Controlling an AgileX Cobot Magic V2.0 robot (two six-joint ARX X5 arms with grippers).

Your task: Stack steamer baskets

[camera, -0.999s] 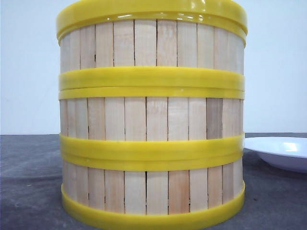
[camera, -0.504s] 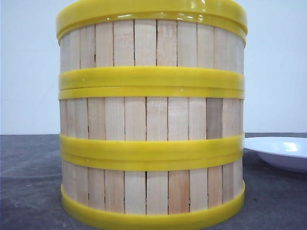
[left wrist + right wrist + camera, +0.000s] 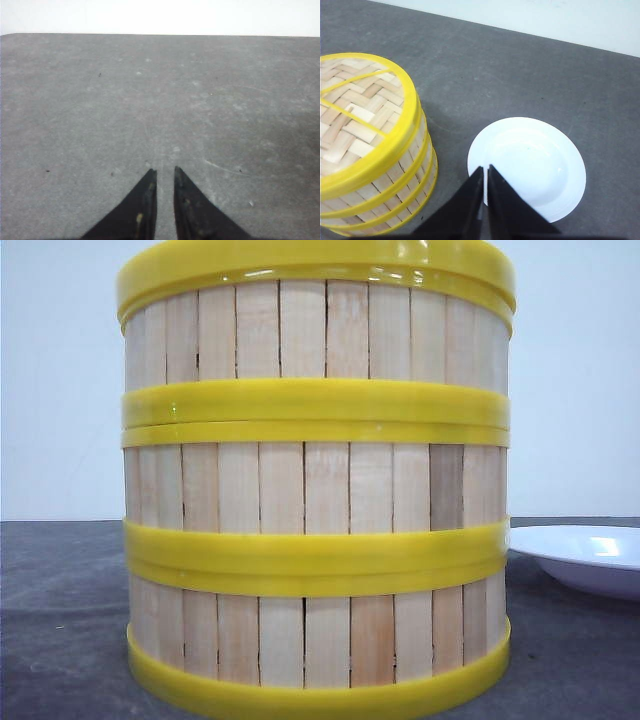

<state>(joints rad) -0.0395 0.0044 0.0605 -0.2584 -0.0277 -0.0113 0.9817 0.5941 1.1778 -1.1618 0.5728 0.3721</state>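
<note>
The right gripper (image 3: 485, 172) hangs over the near edge of the white plate (image 3: 530, 165), its two dark fingers pressed almost together with only a hairline slit between them and nothing in it. The left gripper (image 3: 165, 175) hovers over bare grey surface (image 3: 150, 100), its fingers drawn close with a narrow gap and empty.

Beside the plate, not touching it, the steamer baskets (image 3: 315, 490) stand as one upright stack of three on the surface. Each tier has a wall of vertical pale wooden slats, a few of them darker or pinker than the rest, bounded above and below by thick glossy yellow rims. Where two tiers meet, the rims sit flush and form a double yellow band. The right wrist view shows the top of the stack, a woven bamboo panel in a herringbone pattern crossed by thin yellow strips. In the front view the stack fills most of the frame, with the plate at its right.

Against the earlier front pictures nothing has shifted: stack and plate sit exactly as before.
</note>
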